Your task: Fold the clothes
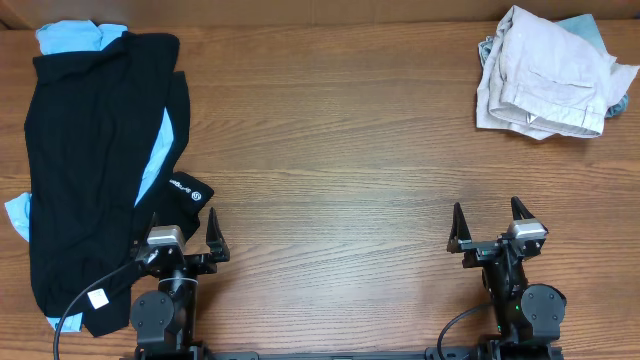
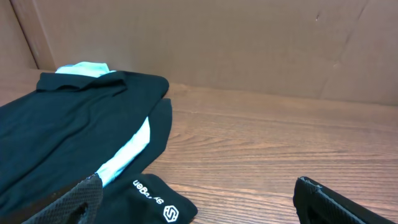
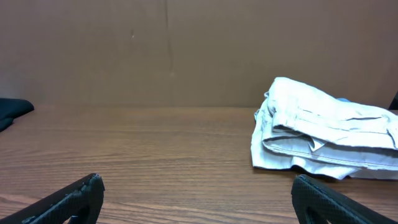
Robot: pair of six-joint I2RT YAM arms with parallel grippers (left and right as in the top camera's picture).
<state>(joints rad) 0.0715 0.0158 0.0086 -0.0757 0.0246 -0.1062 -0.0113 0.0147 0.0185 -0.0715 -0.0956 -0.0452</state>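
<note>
Wooden table: one working surface, both arms parked at its near edge. Black T-shirt: lies unfolded and wrinkled along the table's left side, running from the far edge to the near edge. Pale beige garment pile: crumpled at the far right corner, well apart from both arms, with a bluish fabric showing behind it. Light-blue tee: lies under the black T-shirt, visible at its far end, through a gap at mid-length and at its left edge. Left gripper: fingers spread wide, holding nothing, just beside the shirt's right edge. Right gripper: fingers likewise spread, empty, over bare wood. Black logo garment: lies just ahead of the left gripper, touching the shirt. White tag: sits on the shirt's near end.
</note>
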